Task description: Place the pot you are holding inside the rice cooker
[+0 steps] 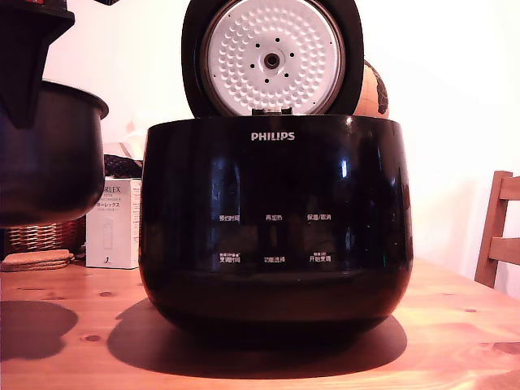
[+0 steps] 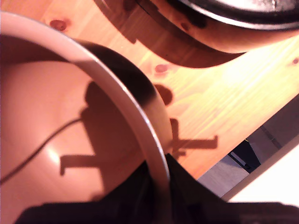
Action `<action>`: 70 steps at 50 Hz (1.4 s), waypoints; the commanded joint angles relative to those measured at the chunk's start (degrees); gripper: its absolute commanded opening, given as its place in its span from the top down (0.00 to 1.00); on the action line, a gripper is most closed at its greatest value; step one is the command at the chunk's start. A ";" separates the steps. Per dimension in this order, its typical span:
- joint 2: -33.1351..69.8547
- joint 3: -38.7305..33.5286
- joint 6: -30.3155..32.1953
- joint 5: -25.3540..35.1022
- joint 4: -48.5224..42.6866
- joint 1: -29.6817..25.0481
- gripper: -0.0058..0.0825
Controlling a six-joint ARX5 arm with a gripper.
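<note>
The rice cooker (image 1: 272,236), glossy black with white PHILIPS lettering, stands mid-table with its lid (image 1: 272,57) raised, showing a white dimpled inner plate. The matte black pot (image 1: 49,162) hangs above the table at the exterior view's left, clear of the cooker and roughly level with its top. My gripper (image 1: 20,106) comes down from above and is shut on the pot's rim. In the wrist view the dark fingers (image 2: 182,196) straddle the thin rim, with the pot's inside (image 2: 70,130) on one side. The cooker's body (image 2: 224,28) lies beyond it.
A wooden table (image 1: 455,325) carries everything. Behind the pot stand a white box (image 1: 114,223), a wicker basket (image 1: 41,237) and a cork mat (image 1: 36,260). A wooden chair (image 1: 504,236) is at the exterior view's right. The table edge (image 2: 243,163) shows in the wrist view.
</note>
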 commanded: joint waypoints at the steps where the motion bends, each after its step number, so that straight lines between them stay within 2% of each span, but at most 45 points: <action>1: -1.03 0.92 -0.20 -0.83 0.33 -0.15 0.96; 26: -1.81 1.40 -0.17 -1.79 0.33 -0.26 0.96; 37: -2.19 5.31 -0.11 -1.97 0.33 -1.68 0.96; 57: -2.19 16.85 1.90 -2.14 0.35 -7.78 0.96; 70: -2.05 18.95 3.30 -2.14 0.57 -12.35 0.96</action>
